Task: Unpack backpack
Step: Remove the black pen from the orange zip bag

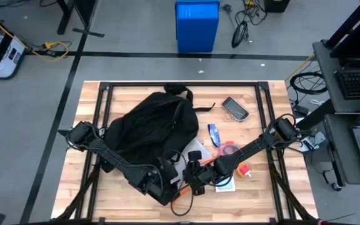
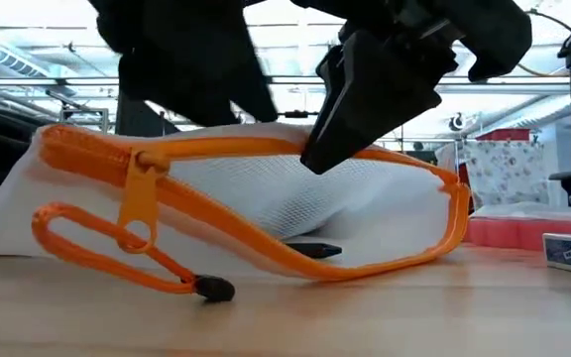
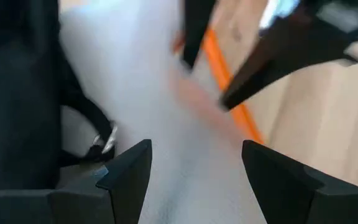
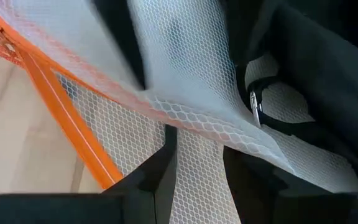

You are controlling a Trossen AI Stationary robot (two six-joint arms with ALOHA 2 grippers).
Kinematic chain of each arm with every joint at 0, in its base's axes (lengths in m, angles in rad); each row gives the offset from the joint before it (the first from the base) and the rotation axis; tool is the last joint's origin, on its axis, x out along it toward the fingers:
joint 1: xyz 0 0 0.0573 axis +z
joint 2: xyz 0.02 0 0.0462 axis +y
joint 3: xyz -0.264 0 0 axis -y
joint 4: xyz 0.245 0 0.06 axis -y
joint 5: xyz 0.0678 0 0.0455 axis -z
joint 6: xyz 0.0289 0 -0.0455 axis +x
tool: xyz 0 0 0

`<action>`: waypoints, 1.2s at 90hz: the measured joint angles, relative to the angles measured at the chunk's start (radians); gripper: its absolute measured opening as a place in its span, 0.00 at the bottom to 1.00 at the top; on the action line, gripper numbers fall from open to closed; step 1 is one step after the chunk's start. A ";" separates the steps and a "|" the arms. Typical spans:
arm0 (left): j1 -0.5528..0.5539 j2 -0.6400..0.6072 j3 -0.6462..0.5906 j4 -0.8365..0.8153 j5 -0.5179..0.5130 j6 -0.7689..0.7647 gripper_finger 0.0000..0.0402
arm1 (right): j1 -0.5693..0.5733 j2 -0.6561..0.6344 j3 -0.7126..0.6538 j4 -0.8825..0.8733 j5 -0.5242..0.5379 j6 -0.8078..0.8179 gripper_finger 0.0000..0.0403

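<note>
A: Where's the backpack point(image 1: 152, 128)?

B: On the table point(image 1: 264, 194), just behind both claws, its open mouth toward them. A white mesh pouch point(image 2: 295, 213) with an orange zipper point(image 2: 216, 149) lies half out of it.

A: And the claws?

B: The right claw point(image 4: 199, 168) is open at the pouch's mesh. The left claw point(image 3: 194, 171) hangs open over the same pouch, holding nothing; the bag's dark fabric sits right beside one finger.

A: What worries you?

B: The grip would be on thin netting, not the zipper edge. I'd guess it could slip or stretch if pulled hard. A buckle point(image 4: 255, 106) and strap point(image 4: 303, 134) lie just past the right claw, so the mesh might snag there and drag the whole bag along.
</note>
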 joint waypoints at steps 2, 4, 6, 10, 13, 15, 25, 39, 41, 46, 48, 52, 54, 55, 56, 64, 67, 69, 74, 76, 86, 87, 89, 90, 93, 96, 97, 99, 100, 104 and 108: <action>-0.001 0.000 0.003 -0.001 0.003 0.001 0.60 | 0.000 0.000 0.000 0.000 0.000 0.000 0.29; -0.002 0.000 0.007 -0.002 0.007 0.002 0.60 | -0.001 0.000 0.000 0.000 0.000 0.000 0.29; -0.003 0.000 0.009 -0.001 0.012 0.002 0.60 | -0.002 0.000 0.000 0.000 0.000 0.000 0.29; -0.003 0.000 0.013 0.000 0.018 0.002 0.60 | -0.004 0.000 0.000 0.000 0.000 0.000 0.29; -0.003 0.000 0.015 0.001 0.020 0.002 0.60 | -0.005 0.000 0.000 0.000 0.000 0.000 0.29; -0.003 0.000 0.017 0.001 0.022 0.002 0.60 | -0.006 0.000 0.000 0.000 0.000 0.000 0.29; -0.002 0.000 0.017 0.001 0.023 0.001 0.60 | -0.006 0.000 0.000 0.000 0.000 -0.004 0.29; 0.018 0.007 0.017 -0.008 0.022 -0.018 0.60 | -0.006 0.001 0.000 -0.001 -0.001 -0.005 0.29; 0.021 0.008 0.017 -0.018 0.020 -0.022 0.60 | -0.006 0.002 0.000 -0.001 -0.001 -0.005 0.29; 0.029 0.008 0.016 -0.030 0.018 -0.026 0.60 | -0.006 0.002 0.000 -0.001 -0.001 -0.005 0.29; 0.031 0.008 0.016 -0.031 0.015 -0.026 0.60 | -0.006 0.002 0.000 -0.001 -0.001 -0.005 0.29; 0.034 0.008 0.016 -0.035 0.016 -0.026 0.60 | -0.006 0.002 0.000 -0.001 -0.001 -0.005 0.29; 0.035 0.008 0.016 -0.037 0.015 -0.026 0.60 | -0.006 0.002 0.000 -0.001 -0.001 -0.005 0.29; 0.036 0.008 0.016 -0.038 0.015 -0.026 0.60 | -0.006 0.002 0.000 -0.001 -0.001 -0.005 0.29; 0.037 0.008 0.016 -0.038 0.015 -0.025 0.60 | -0.006 0.002 0.000 -0.001 -0.001 -0.005 0.29; 0.044 0.008 0.016 -0.039 0.003 -0.025 0.60 | -0.006 0.002 0.000 -0.001 -0.002 -0.005 0.29; 0.048 0.008 0.016 -0.039 -0.001 -0.025 0.60 | -0.006 0.002 0.000 0.000 -0.001 -0.005 0.29; 0.051 0.008 0.016 -0.039 -0.001 -0.025 0.60 | -0.006 0.002 0.000 0.001 -0.002 -0.005 0.29; 0.057 0.010 0.016 -0.040 0.001 -0.022 0.60 | -0.006 0.002 0.000 0.005 -0.002 -0.005 0.29; 0.061 0.013 0.016 -0.039 0.001 -0.022 0.60 | -0.006 0.002 0.000 0.007 -0.002 -0.005 0.29; 0.067 0.017 0.016 -0.037 0.020 -0.022 0.60 | -0.006 0.002 0.000 0.019 -0.004 -0.009 0.29; 0.067 0.017 0.016 -0.035 0.022 -0.022 0.60 | -0.006 0.002 0.000 0.020 -0.004 -0.010 0.29; 0.067 0.017 0.017 -0.029 0.023 -0.020 0.60 | -0.006 0.002 0.000 0.022 -0.004 -0.012 0.29; 0.067 0.017 0.016 -0.026 0.024 -0.019 0.60 | -0.006 0.002 0.000 0.022 -0.004 -0.012 0.29; 0.067 0.017 0.017 -0.018 0.025 -0.018 0.60 | -0.006 0.002 0.000 0.023 -0.004 -0.013 0.29; 0.067 0.017 0.017 -0.020 0.025 -0.018 0.60 | -0.006 0.002 0.000 0.023 -0.004 -0.015 0.29; 0.067 0.017 0.017 -0.022 0.026 -0.018 0.60 | -0.006 0.002 0.000 0.023 -0.004 -0.015 0.29; 0.068 0.018 0.016 -0.026 0.026 -0.018 0.60 | -0.006 0.002 0.000 0.023 -0.004 -0.016 0.29; 0.068 0.020 0.016 -0.027 0.027 -0.018 0.60 | -0.006 0.002 0.000 0.023 -0.004 -0.016 0.29; 0.071 0.026 0.017 -0.028 0.029 -0.018 0.60 | -0.006 0.002 0.000 0.023 -0.005 -0.016 0.29; 0.075 0.029 0.016 -0.031 0.037 -0.018 0.59 | -0.006 0.002 0.000 0.024 -0.004 -0.016 0.29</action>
